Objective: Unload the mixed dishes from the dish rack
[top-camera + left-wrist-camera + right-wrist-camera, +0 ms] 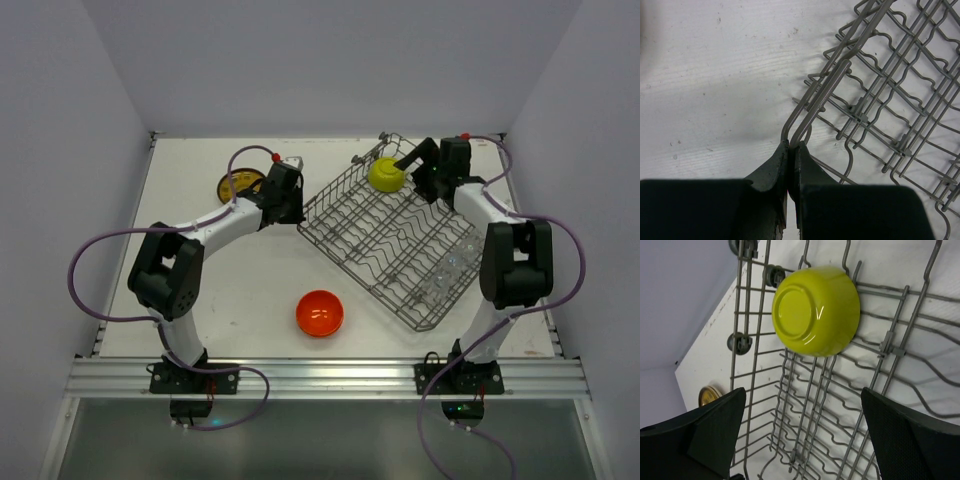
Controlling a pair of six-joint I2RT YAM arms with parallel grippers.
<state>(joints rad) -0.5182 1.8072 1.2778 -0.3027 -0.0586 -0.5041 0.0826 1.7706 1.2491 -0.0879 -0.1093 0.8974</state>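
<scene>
The grey wire dish rack lies slantwise on the right half of the table. A yellow-green bowl rests upside down in its far corner. My right gripper hovers just beside that bowl, and in the right wrist view it stands wide open, the bowl ahead of the fingertips and untouched. Clear glasses sit in the rack's near right end. My left gripper is at the rack's left corner; up close it is shut on the rim wire. An orange bowl sits on the table.
A brown-and-yellow patterned plate lies at the far left of the table, behind my left arm; its edge shows in the right wrist view. White walls close the table's back and sides.
</scene>
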